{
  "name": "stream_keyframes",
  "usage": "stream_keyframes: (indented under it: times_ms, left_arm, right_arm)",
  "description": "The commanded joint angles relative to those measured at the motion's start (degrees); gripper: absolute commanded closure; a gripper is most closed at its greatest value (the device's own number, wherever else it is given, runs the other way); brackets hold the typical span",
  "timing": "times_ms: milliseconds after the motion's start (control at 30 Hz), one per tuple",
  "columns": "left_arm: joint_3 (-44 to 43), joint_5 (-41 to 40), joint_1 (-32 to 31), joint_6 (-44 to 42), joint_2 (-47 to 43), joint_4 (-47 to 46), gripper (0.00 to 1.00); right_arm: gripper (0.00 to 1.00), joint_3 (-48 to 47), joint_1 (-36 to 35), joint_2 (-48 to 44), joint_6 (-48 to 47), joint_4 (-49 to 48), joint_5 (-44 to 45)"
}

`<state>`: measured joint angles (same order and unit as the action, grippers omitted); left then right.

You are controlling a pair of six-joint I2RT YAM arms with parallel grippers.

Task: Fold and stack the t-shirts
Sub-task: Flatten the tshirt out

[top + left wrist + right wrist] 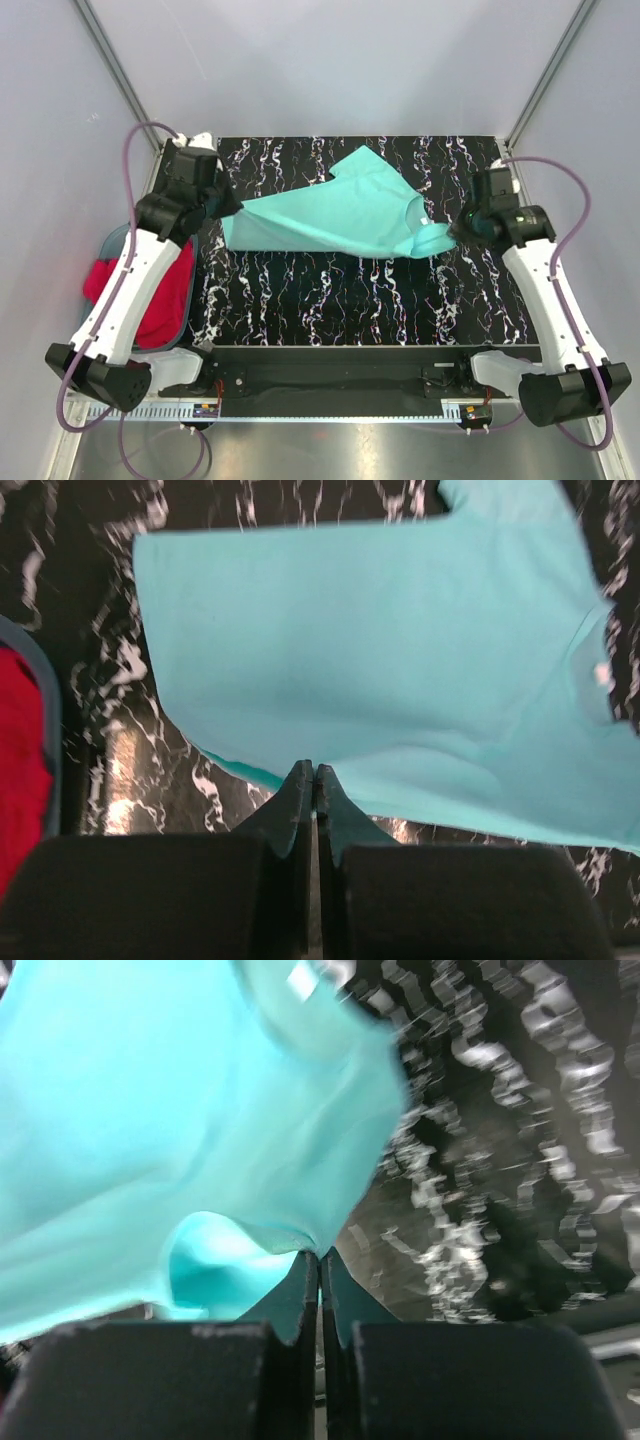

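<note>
Top external view places the mint-teal green cloth t-shirt (335, 215) over the far half of the black, white-veined marble-pattern table (340, 300), stretched between both arms. The left gripper (228, 208) is pressed together on the shirt's hem edge; the left wrist view shows its fingertips (298, 785) meeting on the cloth border. The right gripper (455, 232) pinches a bunched fold on the collar side, where the cloth puckers at the jaws. I judge the step in hand to be spreading the first shirt flat, with no fold made yet. The next move calls for both arms to lower together under even tension, so that the pucker at the right is drawn out before either gripper lets go. The bright red cloth t-shirt (160, 300) lies in the translucent blue-grey plastic tub (108, 243) left of the table, partly draped over its rim; stacking has not begun. The table surface appears glossy, with light patches showing in the left wrist view. Plain pale walls (320, 60) close in on three sides, with metal frame struts (115, 60) at the far corners.
</note>
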<state>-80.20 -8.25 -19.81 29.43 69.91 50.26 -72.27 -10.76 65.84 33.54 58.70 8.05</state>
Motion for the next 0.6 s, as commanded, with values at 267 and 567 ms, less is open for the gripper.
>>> stream_keyframes:
  times_ms: [267,567]
  left_arm:
    - [-17.3,-8.3,2.4,-5.9,-4.0,0.6,1.00]
    - [-24.6,14.1,2.4,-10.4,-5.1,-11.5,1.00]
  right_arm:
    - [1.00,-22.2,6.4,-2.2,-9.8,3.9,9.4]
    - [1.00,-41.4,6.4,-0.3,-11.1,0.1,-1.4]
